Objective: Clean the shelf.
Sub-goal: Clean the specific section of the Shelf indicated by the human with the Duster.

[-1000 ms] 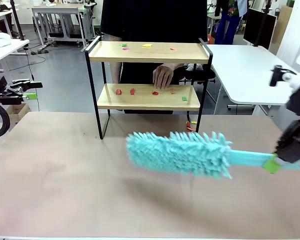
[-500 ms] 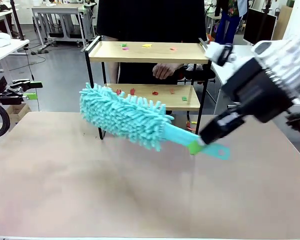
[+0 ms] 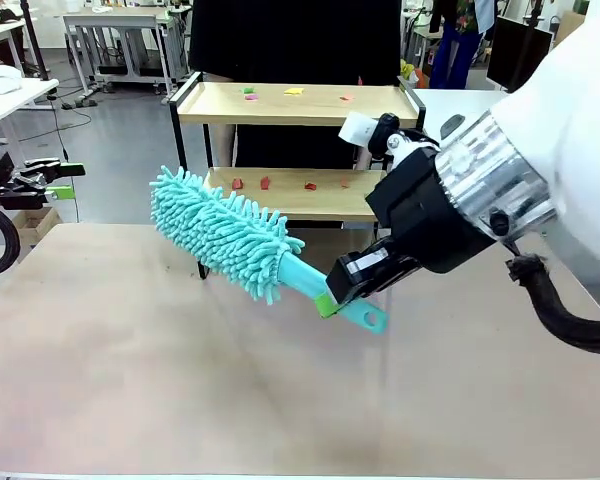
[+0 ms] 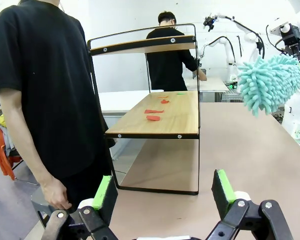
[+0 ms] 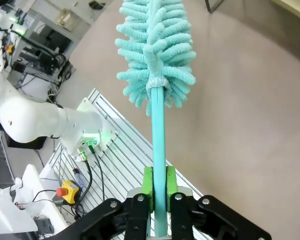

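Cleaning not yet begun: the two-board shelf (image 3: 210, 104) stands at the far middle of the bench (image 3: 130, 380), with four coloured paper scraps (image 3: 293, 91) on its top board and at least three red ones on the lower, partly hidden behind the arm. The right tool (image 3: 325, 302) is clamped on the handle of the one teal duster (image 3: 220, 232), whose head hangs just in front of the lower board's left end. The left tool (image 4: 165, 192) waits at the left, spread wide and empty.
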Tool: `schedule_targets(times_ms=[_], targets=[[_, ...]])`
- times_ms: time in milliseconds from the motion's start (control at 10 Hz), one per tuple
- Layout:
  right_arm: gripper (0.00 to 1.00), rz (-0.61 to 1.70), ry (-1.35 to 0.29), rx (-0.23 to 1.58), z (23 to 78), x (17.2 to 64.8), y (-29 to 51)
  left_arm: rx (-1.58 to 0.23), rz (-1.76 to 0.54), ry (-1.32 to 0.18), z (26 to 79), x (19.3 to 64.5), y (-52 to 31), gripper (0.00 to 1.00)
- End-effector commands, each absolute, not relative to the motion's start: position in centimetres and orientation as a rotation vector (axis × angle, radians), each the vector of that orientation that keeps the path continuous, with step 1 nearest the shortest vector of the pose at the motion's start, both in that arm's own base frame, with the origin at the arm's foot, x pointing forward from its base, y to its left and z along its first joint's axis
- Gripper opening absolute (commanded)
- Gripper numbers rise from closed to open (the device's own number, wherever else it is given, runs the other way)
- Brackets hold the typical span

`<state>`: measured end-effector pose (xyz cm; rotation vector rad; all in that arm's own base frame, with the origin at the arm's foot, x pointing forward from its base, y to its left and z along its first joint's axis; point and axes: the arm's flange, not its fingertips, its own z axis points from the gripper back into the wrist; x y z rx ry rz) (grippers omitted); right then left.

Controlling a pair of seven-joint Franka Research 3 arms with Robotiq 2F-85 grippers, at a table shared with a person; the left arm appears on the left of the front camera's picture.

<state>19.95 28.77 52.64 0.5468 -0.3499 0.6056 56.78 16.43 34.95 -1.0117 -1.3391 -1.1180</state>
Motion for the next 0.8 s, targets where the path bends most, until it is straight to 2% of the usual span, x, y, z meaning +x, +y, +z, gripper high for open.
schedule_targets(times_ms=[0,200,400,700], targets=[[0.13,0.619,-0.345,0.559,53.2,19.9,27.8,-1.007,-1.127,-1.335,35.1,56.6,16.4,1.00],[0.13,0.614,-0.349,0.551,53.0,20.0,28.4,-1.007,-1.127,-1.335,35.1,56.6,16.4,1.00],[0.13,0.514,-0.429,0.526,52.4,19.4,30.2,-1.007,-1.127,-1.335,35.1,56.6,16.4,1.00],[0.13,0.432,-0.456,0.521,52.1,19.8,31.3,-1.007,-1.127,-1.335,35.1,56.6,16.4,1.00]])
